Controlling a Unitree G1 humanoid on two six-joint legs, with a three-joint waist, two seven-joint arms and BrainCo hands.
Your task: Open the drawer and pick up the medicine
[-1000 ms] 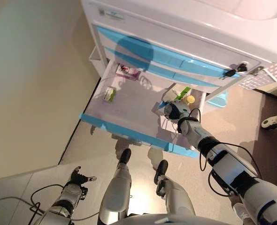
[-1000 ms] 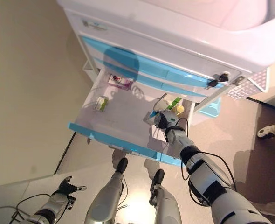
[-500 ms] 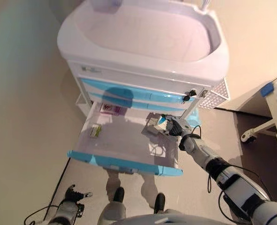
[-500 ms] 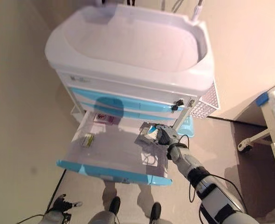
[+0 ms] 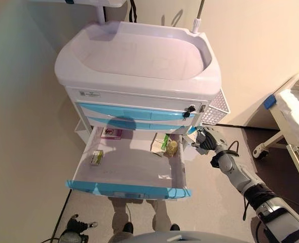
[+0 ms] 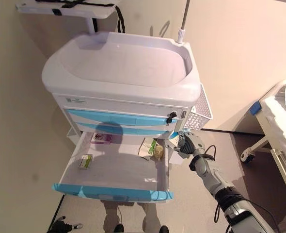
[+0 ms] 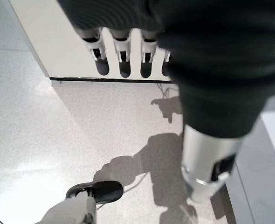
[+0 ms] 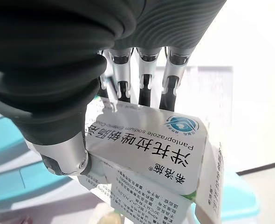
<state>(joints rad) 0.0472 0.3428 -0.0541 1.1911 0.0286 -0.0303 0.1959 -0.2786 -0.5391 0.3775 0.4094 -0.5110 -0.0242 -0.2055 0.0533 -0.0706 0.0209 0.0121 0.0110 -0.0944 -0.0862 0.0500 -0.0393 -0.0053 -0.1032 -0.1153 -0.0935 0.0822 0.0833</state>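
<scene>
White medicine box (image 8: 147, 154) pinched between right hand (image 8: 67, 93) fingers and thumb, lifted right of open drawer (image 5: 129, 188). Left hand (image 7: 128, 56) relaxed, idle near floor. Risk: shallow grip, box may slip.

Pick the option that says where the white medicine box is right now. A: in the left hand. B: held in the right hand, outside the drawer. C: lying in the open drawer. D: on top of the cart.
B: the right wrist view shows the right hand pinching the white medicine box, beside the open drawer.
</scene>
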